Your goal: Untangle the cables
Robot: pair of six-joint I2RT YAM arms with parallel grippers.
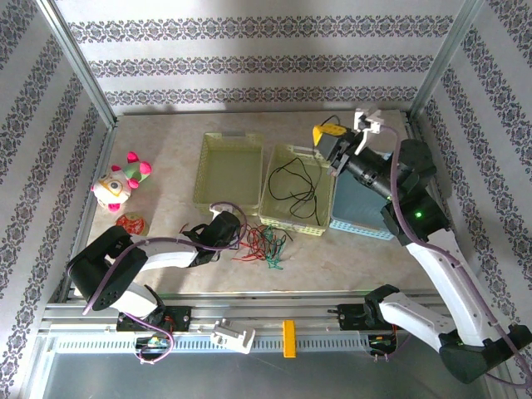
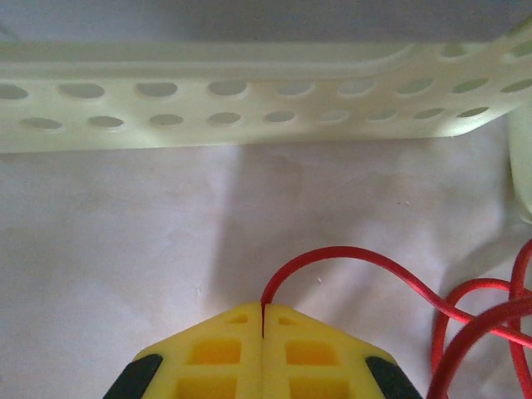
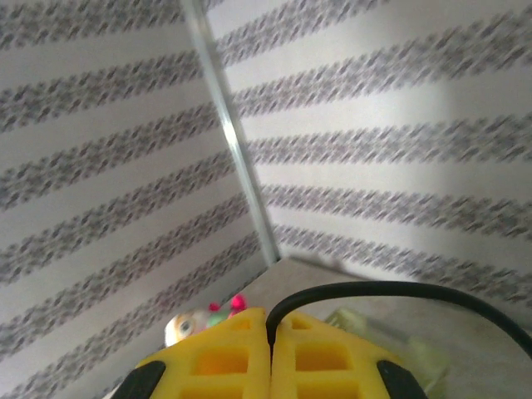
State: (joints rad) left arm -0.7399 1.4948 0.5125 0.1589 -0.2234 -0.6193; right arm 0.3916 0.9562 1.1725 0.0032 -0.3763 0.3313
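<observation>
Separating the cables (image 1: 268, 243), strand by strand.
Left gripper (image 2: 263, 320) clamps a red cable (image 2: 374, 262); right gripper (image 3: 270, 320) clamps a black cable (image 3: 399, 288) aloft, likely freeing it.

Closed yellow jaws pinch a black cable (image 3: 391, 288)

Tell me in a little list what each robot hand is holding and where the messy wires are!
left gripper: shut on the red cable, low over the table
right gripper: shut on the black cable, high above the baskets
black cable's loose end: loops over the middle yellow basket
tangle: red and green wires on the table, in front of that basket
other things: another yellow basket, blue basket, plush toy
</observation>
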